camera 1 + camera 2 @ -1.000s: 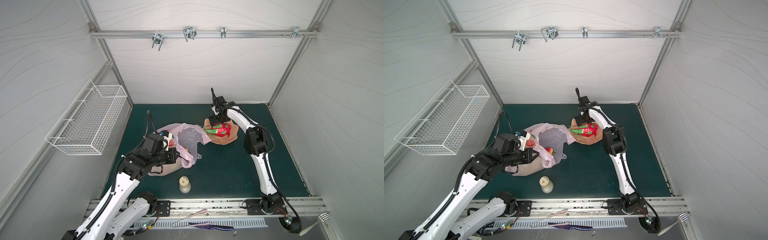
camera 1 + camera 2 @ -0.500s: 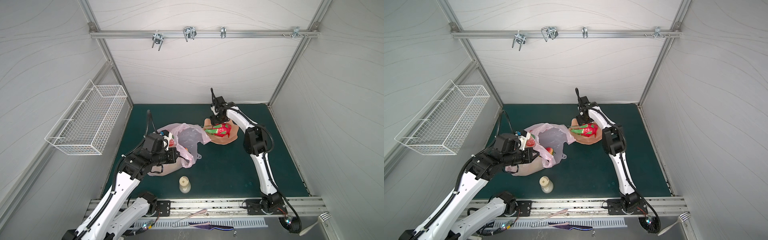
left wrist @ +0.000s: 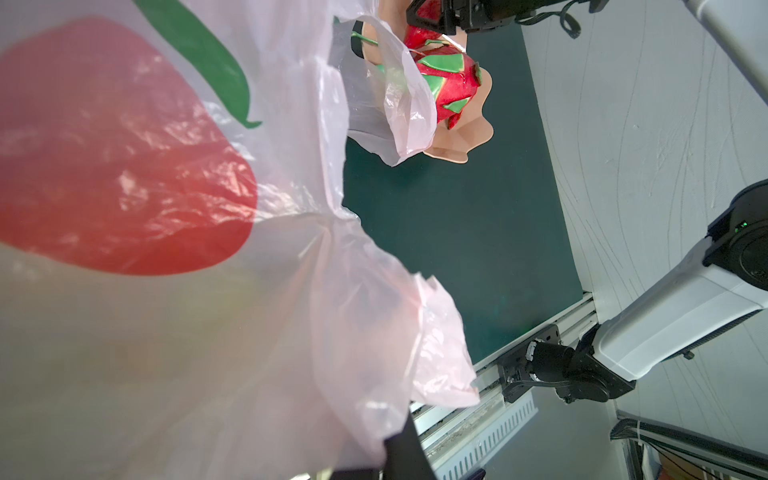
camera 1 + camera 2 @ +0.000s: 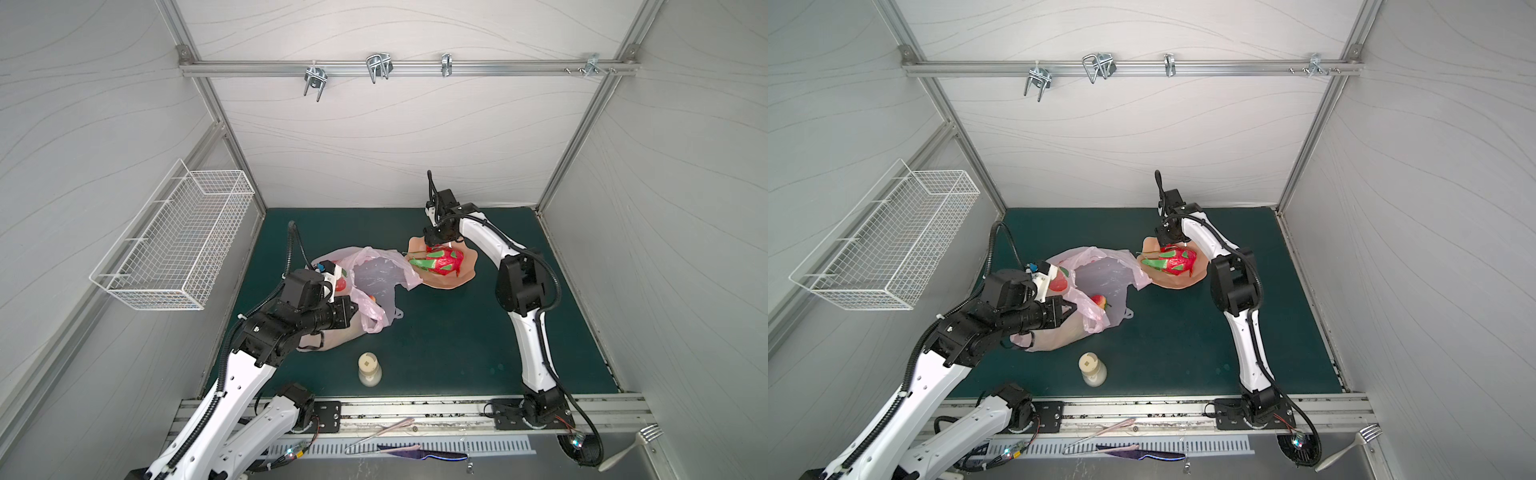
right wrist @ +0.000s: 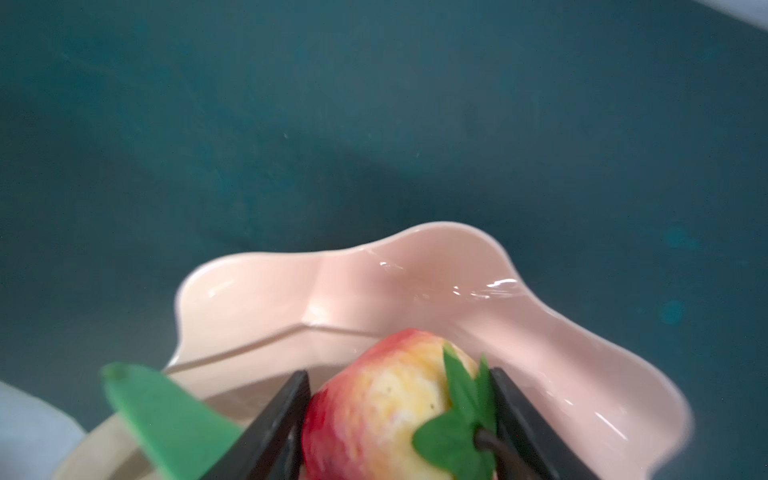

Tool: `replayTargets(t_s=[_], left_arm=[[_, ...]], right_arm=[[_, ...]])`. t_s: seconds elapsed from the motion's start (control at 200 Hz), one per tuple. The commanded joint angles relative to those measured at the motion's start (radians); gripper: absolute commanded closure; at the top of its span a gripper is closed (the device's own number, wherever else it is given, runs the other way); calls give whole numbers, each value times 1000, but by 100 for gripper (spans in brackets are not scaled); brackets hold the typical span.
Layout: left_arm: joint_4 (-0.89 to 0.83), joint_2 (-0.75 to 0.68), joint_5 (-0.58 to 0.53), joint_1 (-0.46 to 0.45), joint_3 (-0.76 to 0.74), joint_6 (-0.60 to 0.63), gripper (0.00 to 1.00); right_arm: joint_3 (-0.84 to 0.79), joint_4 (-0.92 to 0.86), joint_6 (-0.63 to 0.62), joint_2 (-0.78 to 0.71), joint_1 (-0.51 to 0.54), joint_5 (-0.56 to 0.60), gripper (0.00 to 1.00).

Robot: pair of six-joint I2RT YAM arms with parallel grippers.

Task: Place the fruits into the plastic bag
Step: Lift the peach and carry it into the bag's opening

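The pink translucent plastic bag lies left of the middle with its mouth held up. My left gripper is shut on its near rim. A red fruit lies inside it. In the peach scalloped dish rests a big red fruit with green scales. My right gripper reaches down into the dish's far side. Its black fingers press both sides of a red and yellow peach with green leaves.
A cream bottle stands on the green mat near the front. Beige material lies under the bag. A white wire basket hangs on the left wall. A fork and a knife lie on the front ledge.
The right gripper's jaws have closed in on the peach in the dish. Both arms and the bag stay about where they were.
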Motion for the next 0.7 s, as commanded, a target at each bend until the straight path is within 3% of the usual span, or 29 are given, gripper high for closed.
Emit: replayTargets(t_s=[0.0, 0.44, 0.695], left_arm=[[16, -12, -12, 1, 12, -4, 100], [19, -18, -10, 0, 16, 2, 100], [23, -15, -12, -1, 23, 9, 100]], right_arm=[[5, 23, 15, -103, -11, -19, 44], [-102, 60, 148, -326, -38, -195, 45], [-280, 176, 146, -468, 28, -437, 44]])
